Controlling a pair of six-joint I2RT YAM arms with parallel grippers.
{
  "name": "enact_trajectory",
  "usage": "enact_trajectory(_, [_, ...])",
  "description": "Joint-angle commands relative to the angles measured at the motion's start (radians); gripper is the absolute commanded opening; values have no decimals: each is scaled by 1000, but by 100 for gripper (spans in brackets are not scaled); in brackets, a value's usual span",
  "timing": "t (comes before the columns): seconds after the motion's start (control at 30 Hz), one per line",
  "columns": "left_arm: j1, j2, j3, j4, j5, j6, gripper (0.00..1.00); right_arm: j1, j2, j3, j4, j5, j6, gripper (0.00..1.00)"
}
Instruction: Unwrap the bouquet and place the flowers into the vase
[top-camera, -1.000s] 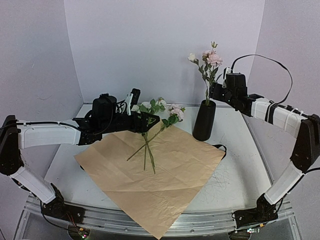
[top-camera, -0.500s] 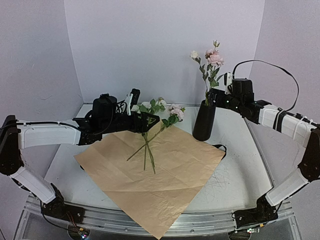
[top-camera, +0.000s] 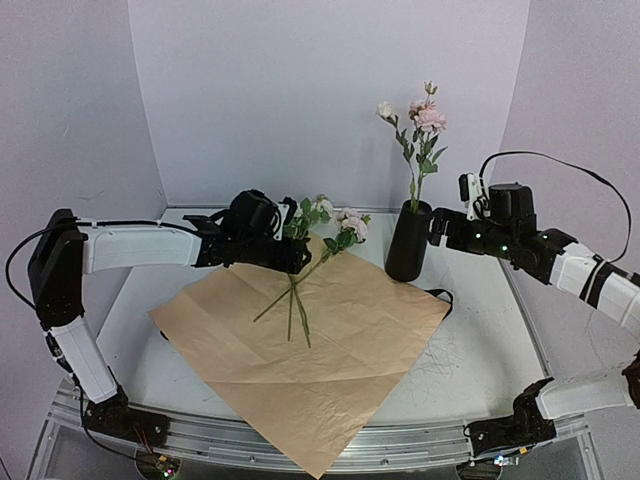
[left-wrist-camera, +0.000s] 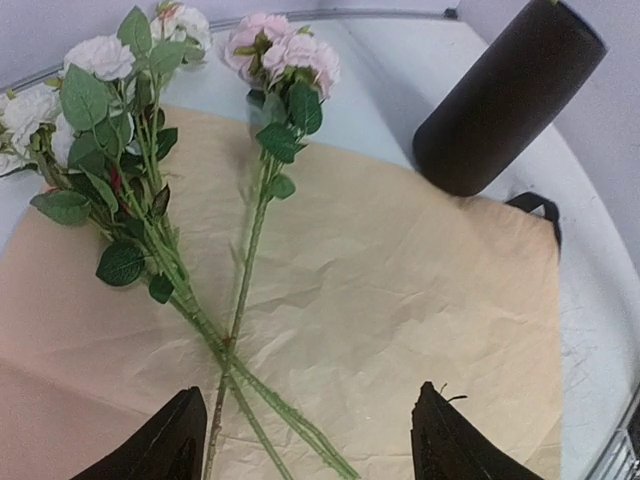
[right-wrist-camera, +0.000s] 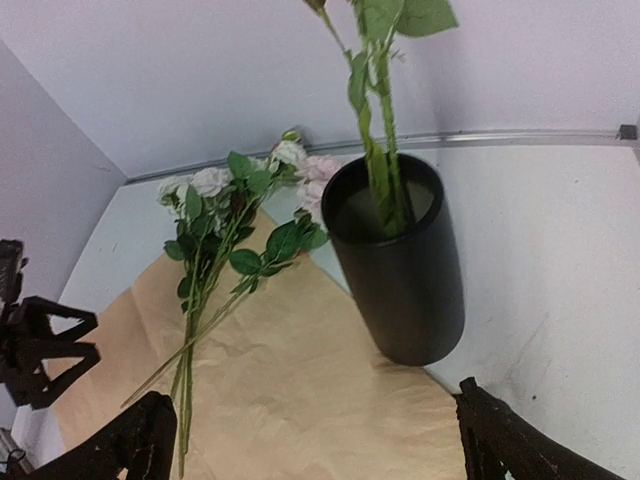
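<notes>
Pale lilac walls (top-camera: 330, 90) are closing in a white table (top-camera: 480, 350), and a creased tan paper sheet (top-camera: 320, 360) is lying spread flat across most of it, one corner hanging over the near edge. The black vase (top-camera: 408, 245) is standing upright just off the sheet's far right corner, holding one flower spray (top-camera: 424, 115) whose blooms are showing only from the top camera; the right wrist camera is instead looking into the vase mouth, where the stems (right-wrist-camera: 385, 170) are leaning against the rim. The other flowers (top-camera: 340, 235) are lying on the sheet, their stalks crossing, clearest from the left wrist. The left gripper (left-wrist-camera: 310, 450) is hovering over them, fingers apart and gripping nothing; the right gripper (right-wrist-camera: 310, 450) is gaping wide beside the vase, empty. A black ribbon loop (left-wrist-camera: 535, 205) is peeking out at the sheet's right edge
</notes>
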Motion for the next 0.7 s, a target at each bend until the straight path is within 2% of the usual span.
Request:
enact_trajectory(0.0, [8, 93, 93, -142, -62, 51, 66, 39, -43, -41, -40, -140, 39, 97])
enact_trajectory(0.07, [10, 141, 124, -163, -63, 52, 57, 61, -52, -47, -46, -145, 42, 97])
enact_trajectory(0.13, [12, 175, 147, -181, -64, 50, 52, 76, -60, -57, -47, -145, 45, 97])
enact_trajectory(0.4, [36, 270, 172, -212, -44, 32, 51, 104, -76, -70, -41, -129, 59, 96])
enact_trajectory(0.67, [36, 307, 185, -243, -61, 30, 45, 115, -44, -42, -35, -131, 54, 97])
